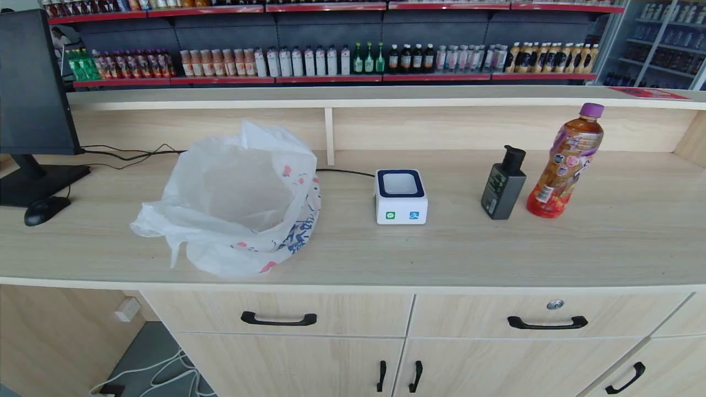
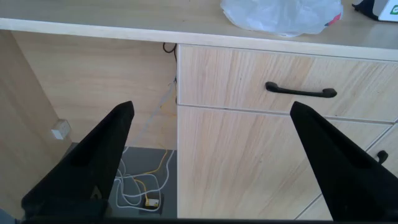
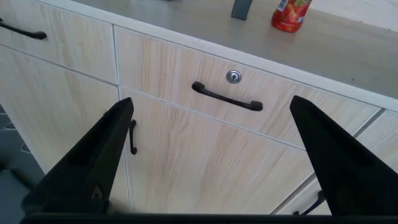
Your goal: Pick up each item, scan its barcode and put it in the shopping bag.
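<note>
I had both arms parked low, a little above desk [image 1: 496, 248] height and facing the drawer fronts. The left claw [image 2: 214, 165] had its fingers spread wide apart with nothing between them, and the right claw [image 3: 214, 162] was the same, open and empty. I read that as a ready stance: jaws already parted, so either could go straight to a grasp.

The layout on the desk suited the job. The shopping bag [image 1: 231, 204] sat on the robot's left, slumped but with its mouth gaping upward, so an item could be dropped in from above. It looked empty to me. The scanner [image 1: 401, 197] stood in the middle with its window facing up, between the bag and the goods, so anything carried across would pass over it.

On the right stood the two items, upright and just beside each other: a dark pump bottle [image 1: 503, 184] and a taller orange drink bottle [image 1: 565, 162] with a purple cap. Neither had been touched, and the right claw was on their side, so I judged it the natural one to start. A monitor [image 1: 33, 82] and mouse [image 1: 45, 210] sat at the far left, well apart from the work.
</note>
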Robot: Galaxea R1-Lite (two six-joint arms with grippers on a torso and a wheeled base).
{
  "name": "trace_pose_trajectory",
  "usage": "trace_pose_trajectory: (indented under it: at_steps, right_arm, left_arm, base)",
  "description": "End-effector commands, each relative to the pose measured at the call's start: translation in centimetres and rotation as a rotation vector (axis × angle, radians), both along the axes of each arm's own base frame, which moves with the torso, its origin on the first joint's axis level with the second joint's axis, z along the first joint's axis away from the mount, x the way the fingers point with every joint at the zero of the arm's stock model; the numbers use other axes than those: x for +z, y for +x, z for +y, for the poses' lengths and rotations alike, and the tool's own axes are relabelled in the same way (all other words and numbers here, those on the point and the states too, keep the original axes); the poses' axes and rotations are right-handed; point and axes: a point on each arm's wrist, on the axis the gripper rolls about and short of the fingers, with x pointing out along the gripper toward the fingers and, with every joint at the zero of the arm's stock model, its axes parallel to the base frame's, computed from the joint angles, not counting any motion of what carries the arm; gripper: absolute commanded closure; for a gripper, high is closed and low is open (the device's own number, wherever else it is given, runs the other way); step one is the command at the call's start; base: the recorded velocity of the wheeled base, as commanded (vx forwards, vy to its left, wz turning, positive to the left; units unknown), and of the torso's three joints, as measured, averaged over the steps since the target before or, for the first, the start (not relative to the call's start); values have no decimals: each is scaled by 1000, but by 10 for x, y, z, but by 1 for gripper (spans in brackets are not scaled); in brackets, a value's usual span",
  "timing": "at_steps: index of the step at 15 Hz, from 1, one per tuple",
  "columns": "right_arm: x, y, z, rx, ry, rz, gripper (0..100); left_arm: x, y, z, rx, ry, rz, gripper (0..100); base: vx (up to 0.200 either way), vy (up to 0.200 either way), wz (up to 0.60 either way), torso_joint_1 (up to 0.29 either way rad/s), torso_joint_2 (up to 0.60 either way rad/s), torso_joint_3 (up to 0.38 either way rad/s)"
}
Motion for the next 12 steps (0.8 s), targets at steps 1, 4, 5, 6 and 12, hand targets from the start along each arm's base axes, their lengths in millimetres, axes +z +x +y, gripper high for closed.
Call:
trace_pose_trajectory:
  at_steps: [1,4,5,6,12]
  right_arm:
    - [6,-1,0,2,18,-40,0]
    - [29,-8,0,4,59,-97,0]
    - [35,-8,0,8,76,-97,0]
    - [40,-8,0,9,85,-93,0]
    - [107,42,0,15,118,-119,0]
  left_arm:
    - [0,0,0,0,0,1,0]
    - [0,0,0,0,0,1,0]
    - [0,0,0,0,0,1,0]
    - [0,0,0,0,0,1,0]
    - [0,0,0,0,0,0,0]
  base:
    - [0,0,0,0,0,0]
    - [0,0,0,0,0,0]
    - [0,0,0,0,0,0]
    - [0,0,0,0,0,0]
    - [0,0,0,0,0,0]
